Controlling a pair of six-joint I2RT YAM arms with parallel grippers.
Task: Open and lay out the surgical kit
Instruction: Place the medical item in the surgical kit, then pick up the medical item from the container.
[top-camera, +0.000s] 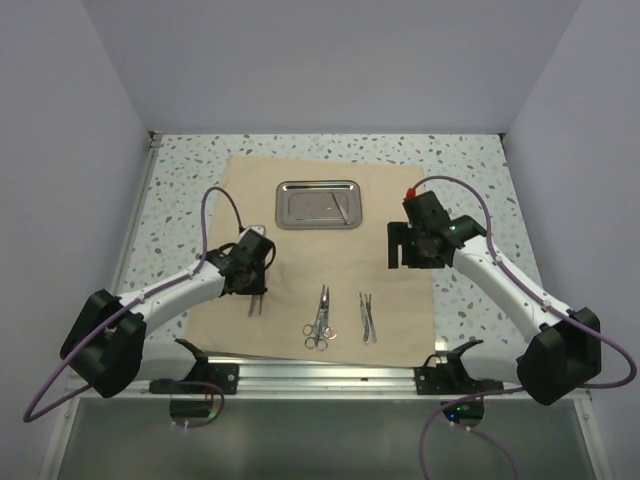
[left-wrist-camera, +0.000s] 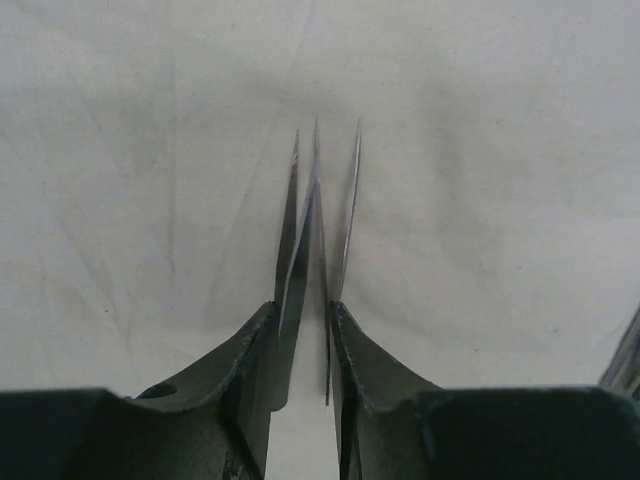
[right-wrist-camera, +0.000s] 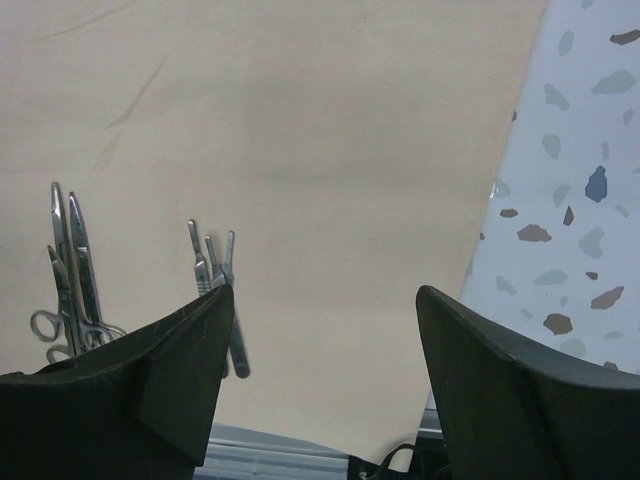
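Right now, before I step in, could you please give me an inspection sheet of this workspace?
Surface: speckled table, tan cloth spread flat on it.
Job's things: steel tray at the cloth's far side; scissors and slim tools side by side near its front edge.
Clutter: nothing seen.
Grippers: left gripper low over the cloth, pointed instruments between its fingers, grip unclear; right gripper open, empty, over the cloth's right edge.
Cables: a purple cable loops from each arm.
Surroundings: plain pale walls.

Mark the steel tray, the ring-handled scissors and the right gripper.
steel tray (top-camera: 279, 204), top view, left rim.
ring-handled scissors (top-camera: 320, 316), top view, pivot.
right gripper (right-wrist-camera: 325, 295), right wrist view, midway between fingertips.
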